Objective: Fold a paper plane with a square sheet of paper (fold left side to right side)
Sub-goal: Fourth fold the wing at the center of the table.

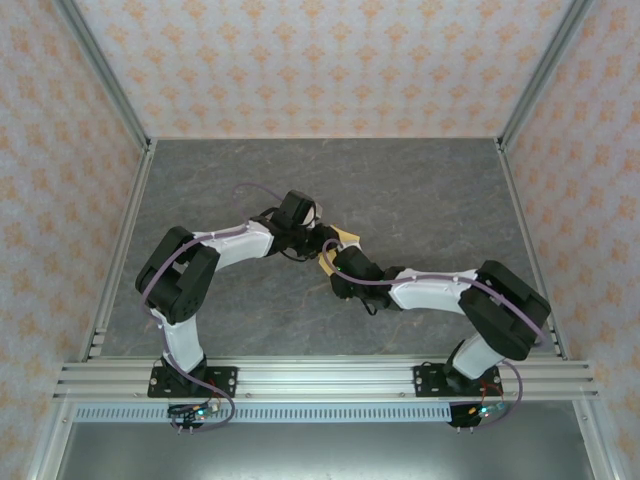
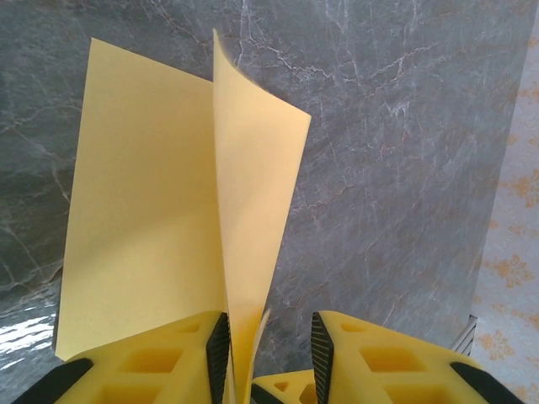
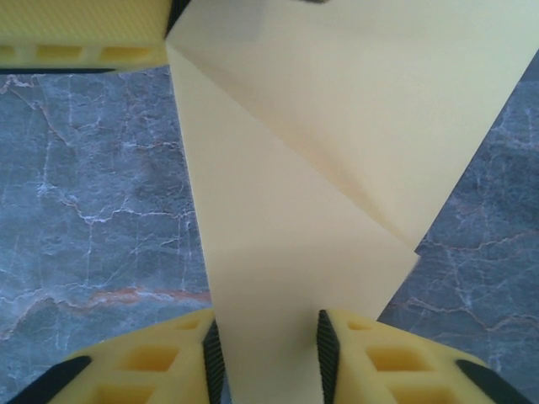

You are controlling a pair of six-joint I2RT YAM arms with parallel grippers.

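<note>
Starting on the left: the left gripper (image 2: 265,341) has its jaws spread. An edge of the square sheet of paper (image 2: 143,210) stands in the gap, leaning against one side only, so I wouldn't call that a real pinch. The sheet is at the middle of the table (image 1: 420,190), tucked between the two arms. It's partly lifted, with one flap standing up off the flatter part like a half-open book. Over on the right, the right gripper (image 3: 269,341) is spread too, and the paper lies flat across the gap instead of being squeezed.

My take on doing the left-to-right fold well:
- Get a proper grip on the raised left flap first, because a loose edge will probably slip or buckle.
- Carry the flap over in a low arc while the right side pins the other half down, so it can't slide on that smooth marble-look top.
- Line the edges up before pressing anything.
- Crease last, from the middle outward.

It's thin paper, so go gentle.
</note>
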